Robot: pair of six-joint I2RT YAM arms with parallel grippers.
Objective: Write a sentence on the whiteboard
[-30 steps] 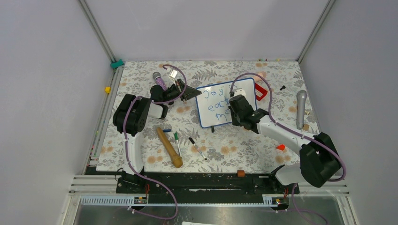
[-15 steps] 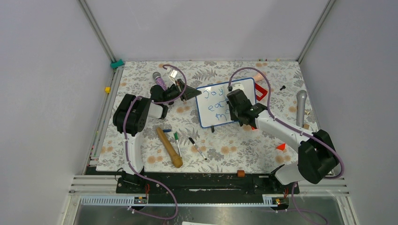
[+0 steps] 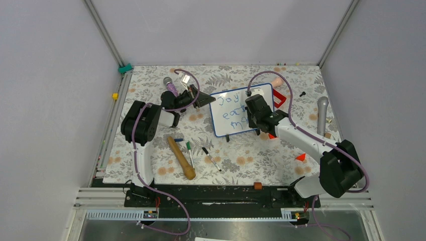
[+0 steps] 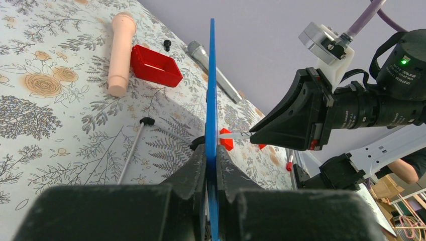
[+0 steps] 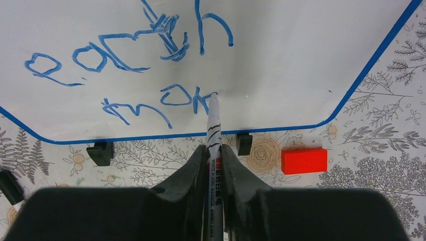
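Wooden pin (image 3: pixel 181 158) and a loose pen (image 3: pixel 211 158) nearest the arm bases, lying on the flowered tabletop (image 3: pixel 241 160), well apart from the work.

Further in, towards the middle: whiteboard (image 3: pixel 228 118) resting with its small black feet at the near edge, gripped at its left side by the left end effector (image 4: pixel 211 165), fingers closed tight on the blue frame. At the board's right, right end effector (image 5: pixel 213 160) clamped on a marker (image 5: pixel 213 125), tip touching the white surface low down, at the tail of the third line.

Of the sentence (image 5: pixel 125 55): a top line reading roughly "Joy", clear of the arm from above; a second line, "each"; a third begun, about "mo" plus a fresh stroke under the tip. Judged well past halfway, with only the rest of that last word left, then lifting off and letting go of marker and board.

Beyond the board, a red tray (image 4: pixel 155 65) with a peach cylinder (image 4: pixel 120 50) just beside it; a grey microphone (image 3: pixel 322 115) off to the far right.
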